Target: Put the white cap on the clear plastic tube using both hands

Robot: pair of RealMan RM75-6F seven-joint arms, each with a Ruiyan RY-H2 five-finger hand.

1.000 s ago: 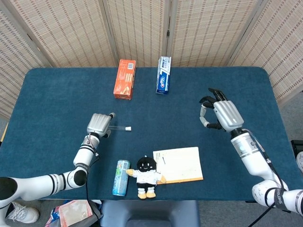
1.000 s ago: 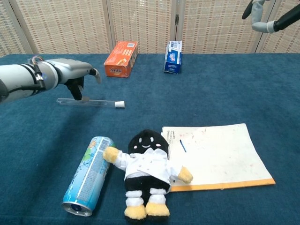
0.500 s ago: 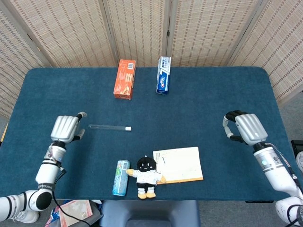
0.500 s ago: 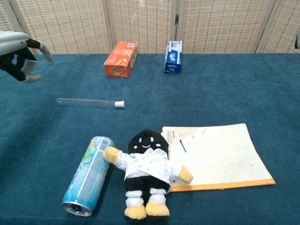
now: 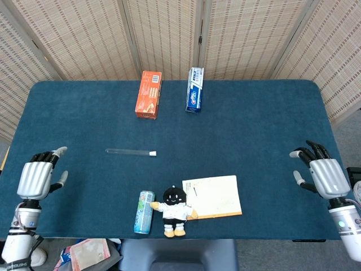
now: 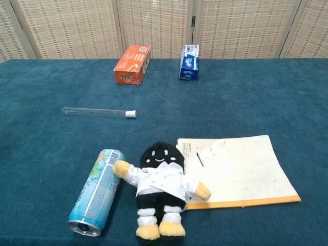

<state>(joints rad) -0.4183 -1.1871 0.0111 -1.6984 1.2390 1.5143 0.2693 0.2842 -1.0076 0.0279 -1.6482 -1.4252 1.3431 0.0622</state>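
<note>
Left hand (image 5: 38, 178) is pulling back open and empty to the table's near-left edge, having withdrawn from the clear plastic tube (image 5: 127, 151); right hand (image 5: 324, 174), fingers spread and holding nothing, is likewise pulling back to the near-right edge. The tube is lying flat on the blue table (image 5: 254, 113), white cap (image 5: 152, 152) seated on its right end. Both retreats are suggesting the capping is complete. The plush doll (image 5: 174, 210) is lying nearer.

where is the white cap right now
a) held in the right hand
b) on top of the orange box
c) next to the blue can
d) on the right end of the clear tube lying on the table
d: the white cap sits at the right end of the clear plastic tube, which lies flat on the table; both hands are far from it and hold nothing.
</note>
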